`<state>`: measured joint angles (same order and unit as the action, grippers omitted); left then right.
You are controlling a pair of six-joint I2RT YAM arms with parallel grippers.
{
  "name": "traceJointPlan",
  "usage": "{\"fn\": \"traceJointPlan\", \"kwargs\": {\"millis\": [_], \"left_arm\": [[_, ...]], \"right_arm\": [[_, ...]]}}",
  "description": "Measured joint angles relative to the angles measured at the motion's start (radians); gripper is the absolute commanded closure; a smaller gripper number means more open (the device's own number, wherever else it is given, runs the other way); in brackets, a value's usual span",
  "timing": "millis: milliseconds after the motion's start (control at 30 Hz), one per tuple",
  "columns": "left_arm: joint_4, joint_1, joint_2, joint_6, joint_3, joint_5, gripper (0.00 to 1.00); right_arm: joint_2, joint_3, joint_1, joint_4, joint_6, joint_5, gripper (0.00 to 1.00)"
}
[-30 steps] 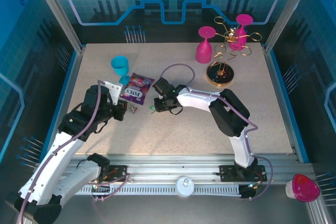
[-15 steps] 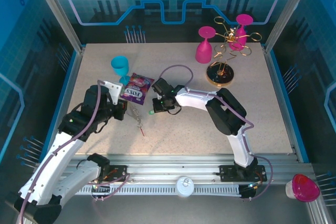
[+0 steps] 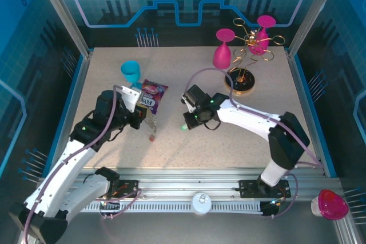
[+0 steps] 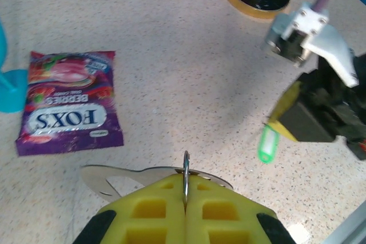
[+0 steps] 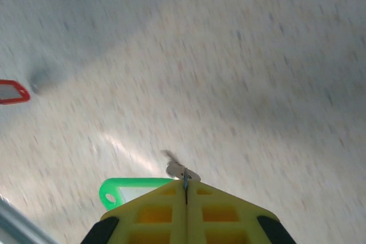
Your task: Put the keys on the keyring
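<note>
**Keys: green one pinched, keyring held out for it**

The right gripper is clenched on the green key. Its metal end is nipped between the yellow pads, and its tag pokes out to the left at the bottom of the wrist frame. The left gripper is clamped on the keyring. The flat grey loop lies across the pad tips low in that frame, with a small wire ring standing up at the pinch.

From above, both grippers are over the middle of the table, left of centre, near each other but apart. The red key sits just below the left gripper. I can't tell whether it hangs from the keyring or lies on the table. A purple packet lies flat at the left of the left wrist frame.

The step in hand looks like bringing the green key across to the loop. To do it well, I'd hold the left arm steady as the anchor and turn the loop's opening towards the right gripper. The approach should be slow, lining the key's hole up with the opening. The pinch on the key is slight, so a sideways knock could twist it.
</note>
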<state>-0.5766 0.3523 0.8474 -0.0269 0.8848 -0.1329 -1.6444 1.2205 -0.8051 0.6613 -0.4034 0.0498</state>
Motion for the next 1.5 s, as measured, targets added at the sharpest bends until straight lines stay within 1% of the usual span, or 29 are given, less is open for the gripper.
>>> {"fn": "traceJointPlan", "kwargs": {"millis": [67,200,400,467,633,700,733,933,1367,1500], "left_arm": [[0.035,0.0,0.036,-0.009,-0.003,-0.032,1.0],[0.096,0.0,0.097,-0.019,-0.007,-0.082,1.0],[0.176,0.0,0.142,-0.044,-0.015,-0.126,1.0],[0.199,0.0,0.148,-0.055,-0.024,-0.129,1.0],[0.253,0.0,0.148,-0.061,-0.059,-0.13,1.0],[0.275,0.0,0.146,-0.062,-0.077,-0.13,1.0],[0.285,0.0,0.143,-0.062,-0.087,-0.13,1.0],[0.35,0.0,0.116,-0.077,-0.138,-0.13,1.0],[0.395,0.0,0.099,-0.089,-0.161,-0.131,1.0],[0.398,0.0,0.096,-0.089,-0.163,-0.131,1.0]], "right_arm": [[0.027,-0.046,-0.009,0.075,0.019,0.013,1.0],[0.017,-0.118,-0.011,0.169,0.035,0.055,1.0],[-0.053,-0.121,0.008,0.135,0.047,0.081,0.99],[-0.08,-0.121,0.018,0.112,0.051,0.078,0.95],[-0.114,-0.121,0.045,0.054,0.063,0.05,0.73],[-0.113,-0.121,0.054,0.034,0.063,0.038,0.68],[-0.112,-0.122,0.058,0.022,0.061,0.031,0.68],[-0.069,-0.152,0.076,-0.001,0.056,0.021,0.68],[-0.065,-0.163,0.082,0.002,0.052,0.009,0.81],[-0.069,-0.163,0.082,0.002,0.053,0.0,0.83]]}}
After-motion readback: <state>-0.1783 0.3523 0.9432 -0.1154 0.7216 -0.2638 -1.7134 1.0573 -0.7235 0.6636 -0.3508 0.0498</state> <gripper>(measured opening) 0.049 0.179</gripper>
